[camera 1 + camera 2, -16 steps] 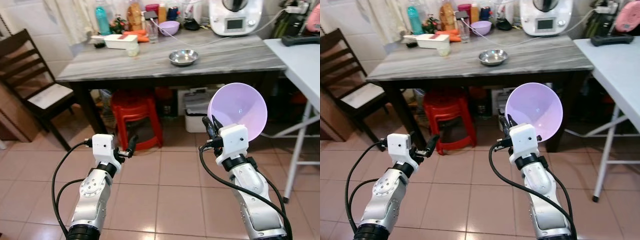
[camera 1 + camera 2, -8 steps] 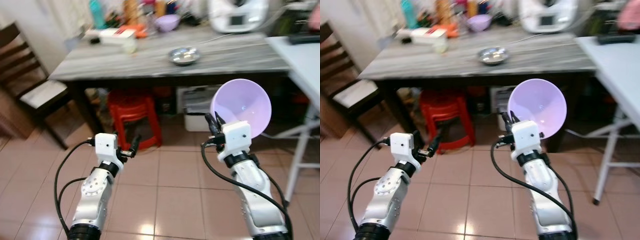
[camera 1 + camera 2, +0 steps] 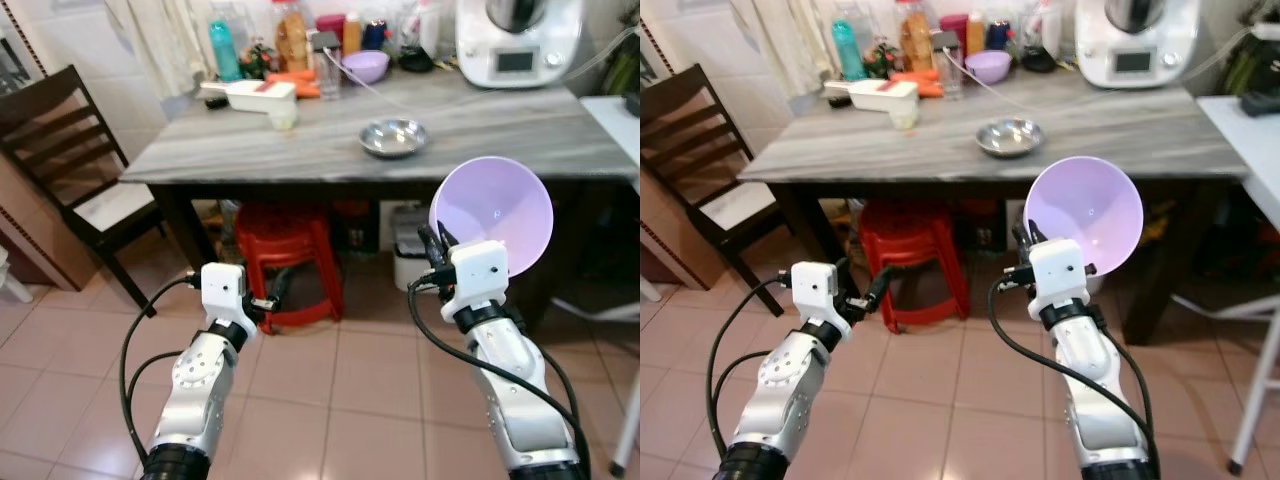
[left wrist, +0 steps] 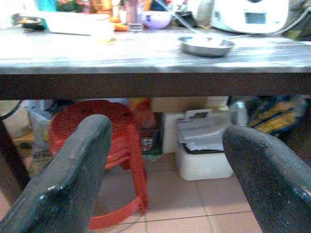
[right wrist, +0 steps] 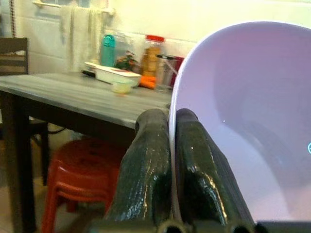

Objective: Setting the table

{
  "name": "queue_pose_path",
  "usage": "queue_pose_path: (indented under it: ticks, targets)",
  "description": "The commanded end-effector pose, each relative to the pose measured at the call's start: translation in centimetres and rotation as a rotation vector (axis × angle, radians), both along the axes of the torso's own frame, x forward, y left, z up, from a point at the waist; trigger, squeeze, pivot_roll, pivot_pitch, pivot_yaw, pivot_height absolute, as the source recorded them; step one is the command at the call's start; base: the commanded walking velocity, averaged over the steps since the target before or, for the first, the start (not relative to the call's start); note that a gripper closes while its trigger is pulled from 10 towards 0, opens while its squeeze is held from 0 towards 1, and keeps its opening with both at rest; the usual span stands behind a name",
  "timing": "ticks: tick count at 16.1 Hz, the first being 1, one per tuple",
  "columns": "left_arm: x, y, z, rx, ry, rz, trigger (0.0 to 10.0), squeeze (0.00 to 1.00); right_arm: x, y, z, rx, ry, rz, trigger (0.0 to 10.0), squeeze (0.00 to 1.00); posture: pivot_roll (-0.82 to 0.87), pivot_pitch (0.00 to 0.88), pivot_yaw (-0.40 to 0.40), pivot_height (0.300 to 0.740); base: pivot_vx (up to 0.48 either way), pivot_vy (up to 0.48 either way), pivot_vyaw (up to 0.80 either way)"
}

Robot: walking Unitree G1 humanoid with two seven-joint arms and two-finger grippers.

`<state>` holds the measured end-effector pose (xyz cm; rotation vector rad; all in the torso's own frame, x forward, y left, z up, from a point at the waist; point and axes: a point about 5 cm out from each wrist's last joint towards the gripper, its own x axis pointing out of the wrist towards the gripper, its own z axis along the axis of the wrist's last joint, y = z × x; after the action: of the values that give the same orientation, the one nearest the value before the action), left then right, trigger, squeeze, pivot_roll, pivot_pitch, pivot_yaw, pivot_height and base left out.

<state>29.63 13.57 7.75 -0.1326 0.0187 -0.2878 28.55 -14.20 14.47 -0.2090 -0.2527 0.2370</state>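
Change: the whole view had swung and steadied on the table [image 3: 300, 140]; the lilac bowl [image 3: 497, 213] kept its place.
Right hand [image 3: 432, 248]: pinched shut on the bowl's rim, short of the table.
Left hand [image 3: 277, 287]: open, empty.
Meaning: approach likely continuing.

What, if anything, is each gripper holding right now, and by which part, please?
The right gripper pinches the purple bowl by its rim, one finger on each side. The left gripper is open and holds nothing.
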Motion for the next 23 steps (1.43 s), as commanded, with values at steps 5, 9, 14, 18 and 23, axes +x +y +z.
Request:
queue_pose_path:
  ticks: [5,9,14,18,23]
  targets:
    - [0.2,0.3,0.2,0.004,-0.008,0.001,10.0,0.0,0.4,0.6,0.2,0.015,0.003,0.01,10.0,0.0,-0.09,0.0,0.125,0.74,0.39,0.0,0.0]
    - [0.2,0.0,0.3,-0.003,-0.011,-0.008,10.0,0.0,0.5,0.4,0.3,0.011,-0.002,0.005,10.0,0.0,-0.09,0.0,0.125,0.74,0.407,0.0,0.0]
    - [0.2,-0.4,0.6,-0.024,-0.019,-0.022,10.0,0.0,0.5,0.3,0.2,-0.002,0.0,0.001,10.0,0.0,-0.1,0.0,0.126,0.74,0.413,0.0,0.0]
    - [0.3,-0.7,0.7,-0.037,-0.02,-0.032,10.0,0.0,0.4,0.2,0.2,-0.014,0.0,-0.001,10.0,0.0,-0.1,0.0,0.125,0.74,0.422,0.0,0.0]
    - [-1.3,1.4,1.4,-0.023,-0.061,0.013,10.0,0.0,-0.6,-0.7,0.0,-0.001,-0.004,-0.036,10.0,0.0,-0.1,0.0,0.126,0.74,0.424,0.0,0.0]
